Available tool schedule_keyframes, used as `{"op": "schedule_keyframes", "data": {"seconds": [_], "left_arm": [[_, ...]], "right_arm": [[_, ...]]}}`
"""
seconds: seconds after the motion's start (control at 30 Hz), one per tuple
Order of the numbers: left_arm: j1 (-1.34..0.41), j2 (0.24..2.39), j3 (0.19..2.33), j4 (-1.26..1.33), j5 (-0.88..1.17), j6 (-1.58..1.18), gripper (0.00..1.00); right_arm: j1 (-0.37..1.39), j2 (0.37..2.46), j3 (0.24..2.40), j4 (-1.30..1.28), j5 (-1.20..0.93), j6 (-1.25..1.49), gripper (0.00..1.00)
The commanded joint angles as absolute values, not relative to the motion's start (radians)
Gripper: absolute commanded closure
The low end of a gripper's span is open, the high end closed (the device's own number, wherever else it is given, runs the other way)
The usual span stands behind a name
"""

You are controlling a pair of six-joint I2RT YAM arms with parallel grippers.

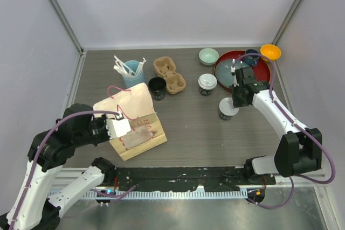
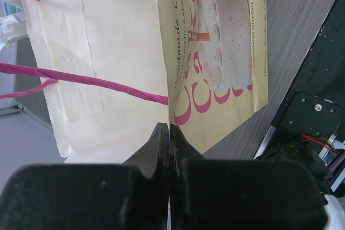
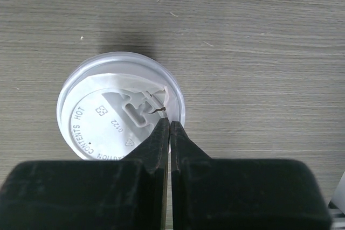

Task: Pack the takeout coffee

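Coffee cup [image 3: 108, 111] just below closed right gripper [image 3: 170, 124], second cup [image 1: 207, 83] nearby

Overhead; close, perhaps downward wrist views

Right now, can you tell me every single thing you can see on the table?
lidded coffee cups: two, black with white lids, right of the middle; the nearer one is under the right gripper
paper bag: one, cream with pink handles, front left
open cup: one, black, no lid, beside the carrier
cup carrier: one, brown cardboard, back middle
utensil cup: one, light blue with white utensils, back left
green bowl: one, mint, back right
orange bowl: one, back right corner
tray: one, red, round, back right
mug: one, dark blue, on the tray
left gripper: black, shut on the bag's edge
right gripper: black, shut, at the lid's rim
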State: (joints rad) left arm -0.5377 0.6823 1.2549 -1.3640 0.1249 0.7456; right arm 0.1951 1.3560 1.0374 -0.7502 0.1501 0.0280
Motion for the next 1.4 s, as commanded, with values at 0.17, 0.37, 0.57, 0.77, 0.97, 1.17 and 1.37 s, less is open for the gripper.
{"op": "schedule_keyframes", "data": {"seconds": [0.17, 0.37, 0.57, 0.77, 0.97, 1.17, 1.37], "left_arm": [[-0.541, 0.681, 1.278, -1.347, 0.233, 0.703, 1.00], [-0.552, 0.704, 1.285, -1.318, 0.224, 0.693, 1.00], [-0.578, 0.768, 1.287, -1.186, 0.074, 0.699, 1.00], [-0.604, 0.808, 1.238, -1.086, -0.037, 0.732, 1.00], [-0.609, 0.740, 1.174, -1.097, 0.084, 0.816, 1.00], [-0.609, 0.752, 1.198, -1.215, 0.187, 0.828, 0.98], [-0.609, 0.741, 1.198, -1.229, 0.192, 0.789, 0.58]], "right_arm": [[0.178, 1.355, 1.072, -0.732, 0.163, 0.028, 0.59], [0.178, 1.295, 1.130, -0.762, 0.160, 0.029, 0.40], [0.179, 1.284, 1.216, -0.821, 0.152, 0.006, 0.35], [0.179, 1.264, 1.250, -0.824, 0.143, 0.003, 0.35], [0.181, 1.258, 1.278, -0.813, 0.063, -0.025, 0.34], [0.202, 1.247, 1.258, -0.709, -0.067, 0.015, 0.34], [0.300, 1.339, 1.353, -0.661, -0.058, 0.048, 0.34]]}}
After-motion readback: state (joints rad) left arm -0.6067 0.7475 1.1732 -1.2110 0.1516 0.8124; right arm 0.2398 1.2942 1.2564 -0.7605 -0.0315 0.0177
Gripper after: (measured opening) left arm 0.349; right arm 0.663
